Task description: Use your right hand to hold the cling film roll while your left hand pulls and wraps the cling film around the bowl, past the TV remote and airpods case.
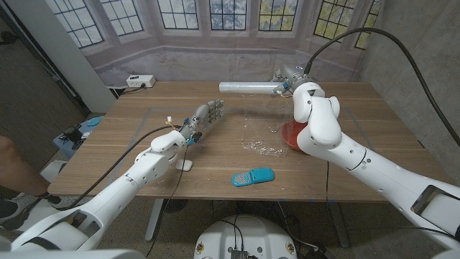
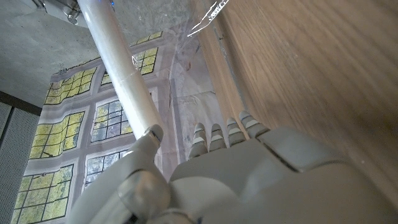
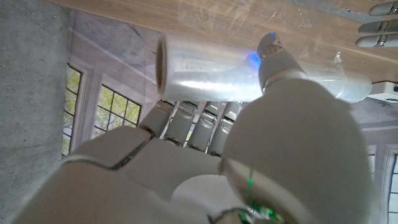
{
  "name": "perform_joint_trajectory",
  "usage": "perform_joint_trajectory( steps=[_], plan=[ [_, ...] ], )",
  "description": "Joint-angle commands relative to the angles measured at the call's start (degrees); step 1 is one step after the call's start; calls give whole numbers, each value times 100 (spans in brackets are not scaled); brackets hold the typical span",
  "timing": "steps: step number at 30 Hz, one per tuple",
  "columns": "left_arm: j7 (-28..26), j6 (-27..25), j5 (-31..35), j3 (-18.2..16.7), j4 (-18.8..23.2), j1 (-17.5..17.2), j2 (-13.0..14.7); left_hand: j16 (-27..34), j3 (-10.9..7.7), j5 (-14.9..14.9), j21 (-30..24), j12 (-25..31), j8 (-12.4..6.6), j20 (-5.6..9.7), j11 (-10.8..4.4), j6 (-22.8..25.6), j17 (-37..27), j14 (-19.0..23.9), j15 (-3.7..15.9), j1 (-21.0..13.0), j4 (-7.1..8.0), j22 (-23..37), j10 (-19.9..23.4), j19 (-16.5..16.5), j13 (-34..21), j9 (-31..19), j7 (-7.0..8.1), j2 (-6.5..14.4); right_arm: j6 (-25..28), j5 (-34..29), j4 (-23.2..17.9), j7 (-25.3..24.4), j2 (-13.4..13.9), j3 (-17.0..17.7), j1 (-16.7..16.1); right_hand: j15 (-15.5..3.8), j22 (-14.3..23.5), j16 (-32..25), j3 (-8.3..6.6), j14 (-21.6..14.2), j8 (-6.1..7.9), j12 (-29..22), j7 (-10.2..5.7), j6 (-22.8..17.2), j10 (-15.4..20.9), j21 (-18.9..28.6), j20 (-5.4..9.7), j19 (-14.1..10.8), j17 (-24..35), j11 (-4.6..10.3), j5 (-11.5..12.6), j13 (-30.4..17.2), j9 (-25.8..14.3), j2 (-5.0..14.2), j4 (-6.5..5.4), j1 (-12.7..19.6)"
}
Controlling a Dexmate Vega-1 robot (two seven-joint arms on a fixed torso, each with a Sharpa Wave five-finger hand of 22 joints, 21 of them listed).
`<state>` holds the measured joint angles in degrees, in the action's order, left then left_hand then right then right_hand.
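Table (image 1: 374,115): a stretched, crumpled sheet of film (image 1: 262,144) runs from mid-table toward the far edge.

Right hand (image 1: 293,85) grips the cling film roll (image 1: 248,88), lifted above the far edge, tube roughly parallel to that edge. Keep it clamped and level so it pays out evenly.

Left hand (image 1: 205,115) hovers mid-table with fingers straight and apart, holding nothing. It needs a pinch on the film's free edge; I can't tell where that edge lies.

Bowl (image 1: 291,133): red, toward the right edge, mostly hidden behind the right arm.

Remote (image 1: 253,176): blue, near the front edge.

Airpods case (image 1: 187,165): white, front-left of centre.

Pull low and slowly to avoid dragging the small items.
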<state>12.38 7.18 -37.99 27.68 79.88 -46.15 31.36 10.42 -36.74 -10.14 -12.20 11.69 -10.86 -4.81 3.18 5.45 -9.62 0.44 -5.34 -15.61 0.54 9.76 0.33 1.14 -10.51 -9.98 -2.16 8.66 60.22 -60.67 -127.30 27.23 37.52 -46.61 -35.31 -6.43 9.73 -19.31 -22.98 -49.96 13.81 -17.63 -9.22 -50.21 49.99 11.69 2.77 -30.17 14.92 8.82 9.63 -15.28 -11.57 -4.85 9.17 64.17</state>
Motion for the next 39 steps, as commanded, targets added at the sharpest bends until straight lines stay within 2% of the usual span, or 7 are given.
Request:
perform_joint_trajectory(
  steps=[1, 8, 16, 26, 39],
  plan=[
    [110, -112, 63, 147, 39, 137, -27, -7, -8, 23, 31, 52, -11, -33, 34, 45, 2, 46, -23, -51, -41, 21, 36, 42, -23, -19, 12, -4, 222, -62, -351, -75, 157, 193, -282, -663, 30, -18, 17, -70, 14, 17, 45, -162, 17, 33, 247, -75, 12, -31, 48, -15, -19, 441, 1, 181],
    [386, -111, 135, 322, -206, 387, -168, -7, -6, 23, 33, 66, -8, -37, 40, 58, 3, 59, -11, -65, -71, 21, 84, 59, -24, -20, 14, -10, 440, -313, -659, -6, 230, 219, -435, -656, 30, -23, 31, -86, 5, 20, 59, -167, 22, 35, 236, -89, 11, -27, 49, -15, -20, 452, -3, 179],
    [700, -141, 180, 516, -423, 618, -348, 0, -2, 24, 28, 84, -24, -53, 52, 137, 4, 104, -6, -88, -123, 21, 162, 112, -27, -22, -25, -19, 581, -603, -830, 131, 204, 285, -576, -648, 31, -24, 45, -96, -1, 24, 67, -174, 19, 36, 227, -98, 8, -52, 49, -17, -21, 459, -8, 172],
    [1112, -124, 212, 685, -756, 877, -535, 7, 3, 25, 22, 105, -26, -69, 49, 189, 4, 154, -3, -106, -167, 22, 245, 168, -30, -23, -37, -27, 579, -945, -862, 269, 16, 428, -738, -646, 31, -22, 66, -99, -18, 32, 102, -171, 21, 36, 211, -111, 3, -68, 51, -15, -23, 469, -11, 168],
    [1314, -254, 195, 701, -560, 821, -367, -7, 32, 29, 24, 115, -20, -86, 56, 227, 5, 150, 57, -111, -224, 22, 313, 213, -35, -25, -49, -69, 365, -1215, -707, 405, -302, 686, -882, -646, 32, -27, 89, -116, -35, 33, 111, -171, 31, 34, 204, -122, 1, -75, 55, -21, -25, 487, -12, 168]
  ],
)
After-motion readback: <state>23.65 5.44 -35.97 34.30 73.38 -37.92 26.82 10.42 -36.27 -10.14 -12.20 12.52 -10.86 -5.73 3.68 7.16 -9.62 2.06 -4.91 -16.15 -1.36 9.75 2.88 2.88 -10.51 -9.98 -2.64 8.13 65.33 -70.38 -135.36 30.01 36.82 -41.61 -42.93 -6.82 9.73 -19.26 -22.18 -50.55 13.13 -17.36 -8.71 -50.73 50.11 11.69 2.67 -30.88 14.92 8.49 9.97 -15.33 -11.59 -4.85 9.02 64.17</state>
